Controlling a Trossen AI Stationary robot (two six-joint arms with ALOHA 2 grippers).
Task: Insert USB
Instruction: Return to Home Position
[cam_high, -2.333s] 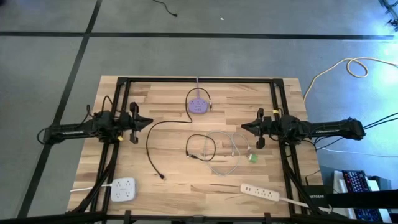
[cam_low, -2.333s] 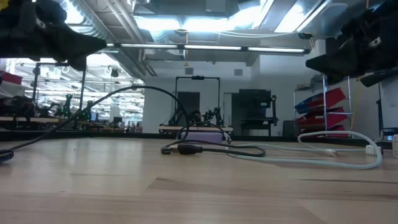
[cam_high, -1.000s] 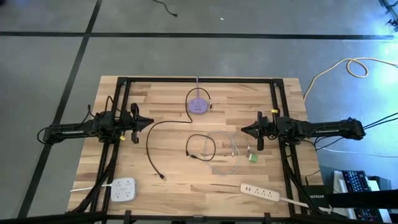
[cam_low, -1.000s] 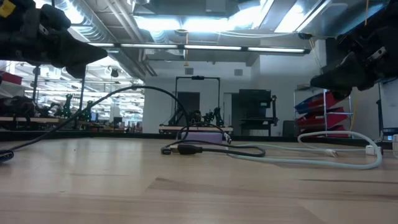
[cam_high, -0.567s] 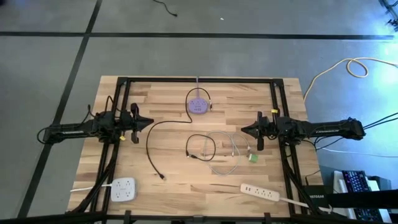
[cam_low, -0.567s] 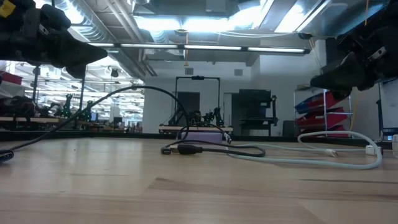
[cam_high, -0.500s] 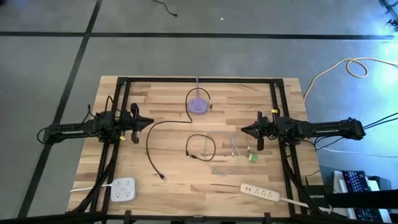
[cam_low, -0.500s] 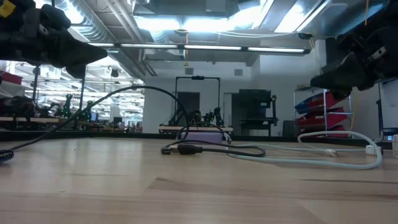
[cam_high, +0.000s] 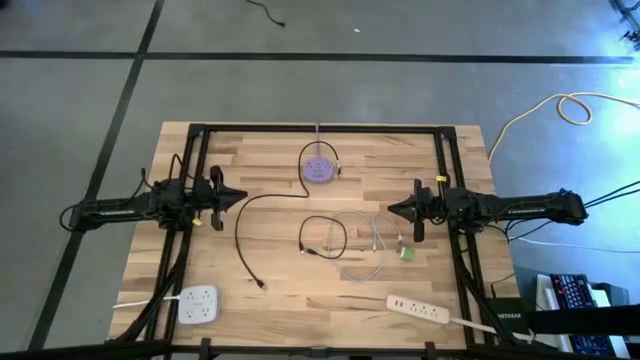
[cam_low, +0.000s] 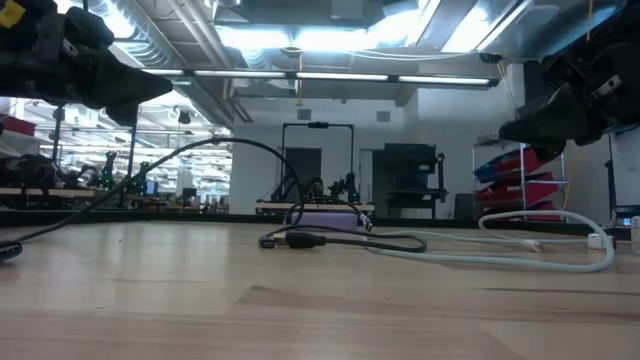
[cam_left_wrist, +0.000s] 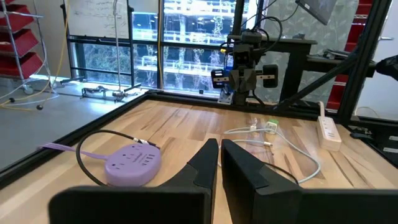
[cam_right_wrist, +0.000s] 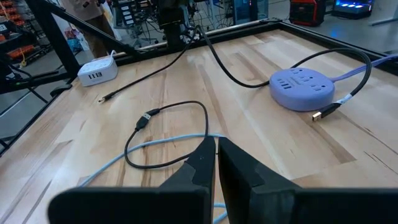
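Currently the looped black USB cable (cam_high: 322, 217) lies loose near the middle of the table (cam_high: 260, 160), its plug flat on the wood and in no socket. A longer black cable (cam_high: 237, 240) sweeps from near the purple outlet extension (cam_high: 318, 168) down toward the white outlet extension (cam_high: 199, 303); its free end rests short of that block. Whether its other end sits in the purple one I cannot tell.

A pale cable (cam_high: 365, 270) crosses the loop, with the green charger adapter (cam_high: 407, 254) just beside it, and the white outlet strip (cam_high: 420, 308) lies at the near edge.

My left gripper (cam_high: 238, 195) hangs above the table's left side and my right gripper (cam_high: 390, 208) above its right, both raised, fingers pressed together on nothing.

As I judge it, the trouble ahead is the tangle. Lifting the loop's plug could drag the pale cable and the adapter along. The outlet blocks look light and unanchored, so pushing a plug in one-handed may just shove the block away. A tilted grip would jam the plug at the port's lip.
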